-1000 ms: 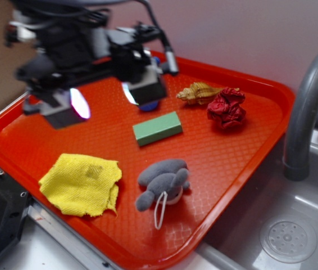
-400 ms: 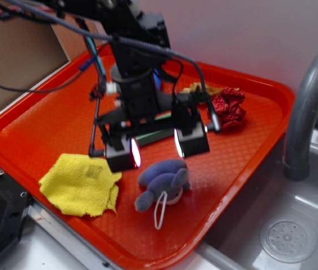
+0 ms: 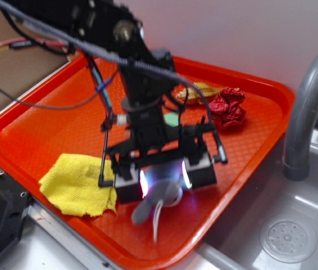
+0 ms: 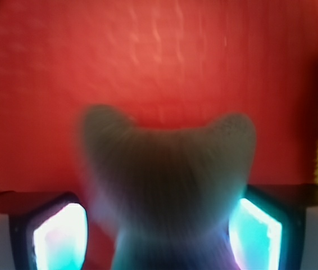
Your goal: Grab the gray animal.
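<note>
The gray animal (image 3: 149, 207) lies on the near part of the red tray (image 3: 260, 112), its white string loop (image 3: 157, 223) trailing toward the front rim. My gripper (image 3: 164, 180) is lowered over it and open, with one lit pad on each side of the toy. In the wrist view the gray animal (image 4: 164, 174) fills the space between the glowing pads (image 4: 58, 239). It is close to the right pad, and a small gap shows by the left one. My gripper (image 4: 158, 236) is not closed on it.
A yellow cloth (image 3: 75, 183) lies left of the gripper on the tray. A crumpled red object (image 3: 227, 108) and a shell (image 3: 201, 90) sit at the back. A green block (image 3: 173, 119) is mostly hidden behind the arm. A gray faucet (image 3: 308, 107) and a sink (image 3: 288, 236) are to the right.
My gripper has moved from the back left of the tray toward the front and come down. Its open pads now straddle the gray animal, which has not moved.
</note>
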`<state>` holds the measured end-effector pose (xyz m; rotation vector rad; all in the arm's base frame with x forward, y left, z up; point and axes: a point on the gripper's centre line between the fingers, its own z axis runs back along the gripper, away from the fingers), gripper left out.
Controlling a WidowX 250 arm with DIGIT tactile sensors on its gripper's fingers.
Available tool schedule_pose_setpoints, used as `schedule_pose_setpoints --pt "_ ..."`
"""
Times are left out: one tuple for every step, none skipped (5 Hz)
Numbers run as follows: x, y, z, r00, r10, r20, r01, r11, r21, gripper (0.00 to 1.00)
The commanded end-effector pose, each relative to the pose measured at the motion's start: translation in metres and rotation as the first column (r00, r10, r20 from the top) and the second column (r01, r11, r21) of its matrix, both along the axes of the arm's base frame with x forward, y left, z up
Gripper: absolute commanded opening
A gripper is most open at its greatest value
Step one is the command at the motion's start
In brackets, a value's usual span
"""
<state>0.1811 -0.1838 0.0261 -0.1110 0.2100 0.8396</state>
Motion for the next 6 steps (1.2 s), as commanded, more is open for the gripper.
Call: schedule_pose_setpoints --pt "-0.008 -0.002 0.005 0.985 -0.151 0.087 0.149 0.989 0.018 0.00" --pt "0.011 0.016 0.055 0.892 -0.388 0.232 0.376 0.922 0.097 0.00" --pt "0.022 0.043 0.109 0.751 -0.594 0.288 0.533 0.803 0.268 0.00" --pt "0.023 0.077 0.160 0.670 -0.692 0.270 0.621 0.721 0.307 0.00" --pt "0.020 0.103 0.198 0.625 -0.756 0.194 0.646 0.641 0.414 0.00" --pt "0.030 0.119 0.224 0.562 -0.801 0.206 0.700 0.594 0.396 0.00"
